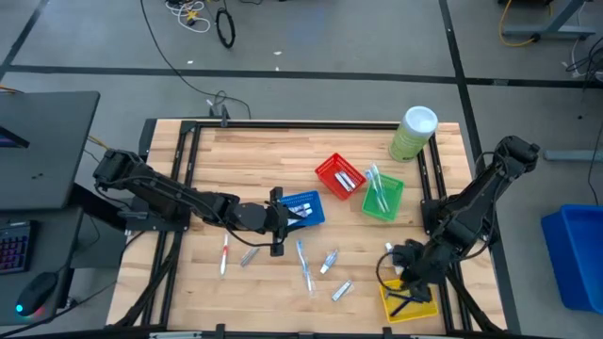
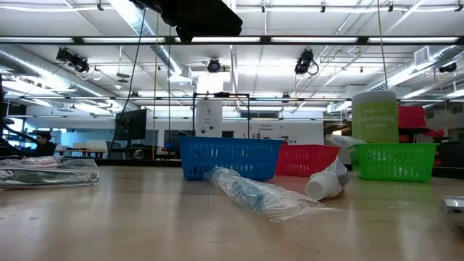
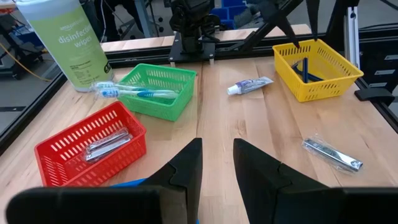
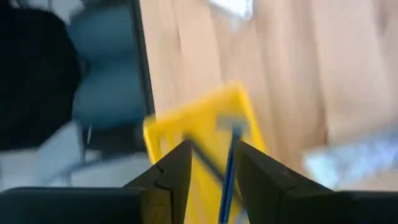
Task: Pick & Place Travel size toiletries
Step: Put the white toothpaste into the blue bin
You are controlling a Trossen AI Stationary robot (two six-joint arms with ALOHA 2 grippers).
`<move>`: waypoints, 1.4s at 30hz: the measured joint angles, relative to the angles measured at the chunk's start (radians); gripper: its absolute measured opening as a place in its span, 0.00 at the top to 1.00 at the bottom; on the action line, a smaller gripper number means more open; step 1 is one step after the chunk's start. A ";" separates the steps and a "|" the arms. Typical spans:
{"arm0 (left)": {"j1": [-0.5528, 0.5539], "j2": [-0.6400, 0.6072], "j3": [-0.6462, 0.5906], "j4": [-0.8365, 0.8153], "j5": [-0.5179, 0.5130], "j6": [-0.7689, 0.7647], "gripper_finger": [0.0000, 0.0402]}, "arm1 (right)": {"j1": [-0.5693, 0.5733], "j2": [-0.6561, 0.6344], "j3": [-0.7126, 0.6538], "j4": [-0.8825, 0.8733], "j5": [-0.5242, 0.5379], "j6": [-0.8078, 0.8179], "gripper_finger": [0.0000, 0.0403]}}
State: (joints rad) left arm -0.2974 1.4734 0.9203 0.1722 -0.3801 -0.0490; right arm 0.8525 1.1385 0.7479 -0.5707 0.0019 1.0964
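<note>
Pale wooden slatted table (image 1: 198, 188). Left gripper (image 1: 279, 224) hovers at the blue mesh basket (image 1: 303, 209), fingers slightly parted, empty. Wrapped toothbrushes and small tubes (image 1: 329, 263) lie loose mid-table. Right gripper (image 1: 403, 273) above the yellow mesh basket (image 1: 411, 303) holding dark razors (image 3: 305, 68); jaws parted, holding nothing.

Robotics lab in an open industrial hall, wooden worktable (image 1: 264, 151) in a metal frame, ceiling lights (image 2: 304, 61), monitor (image 2: 130, 125), floor cables (image 1: 203, 19)
</note>
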 joint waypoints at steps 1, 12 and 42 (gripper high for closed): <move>0.000 0.000 0.000 0.000 0.000 0.000 0.75 | -0.011 0.000 0.000 0.023 0.037 -0.050 0.68; 0.000 0.000 0.000 -0.002 0.001 -0.086 0.75 | -0.078 0.000 0.000 0.424 0.390 -0.659 0.69; -0.020 0.000 -0.028 0.002 0.077 -0.229 0.75 | -0.350 0.230 0.000 0.455 0.248 -0.845 0.55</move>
State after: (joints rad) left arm -0.3176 1.4734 0.8925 0.1741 -0.3027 -0.2775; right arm 0.5021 1.3680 0.7483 -0.1156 0.2502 0.2509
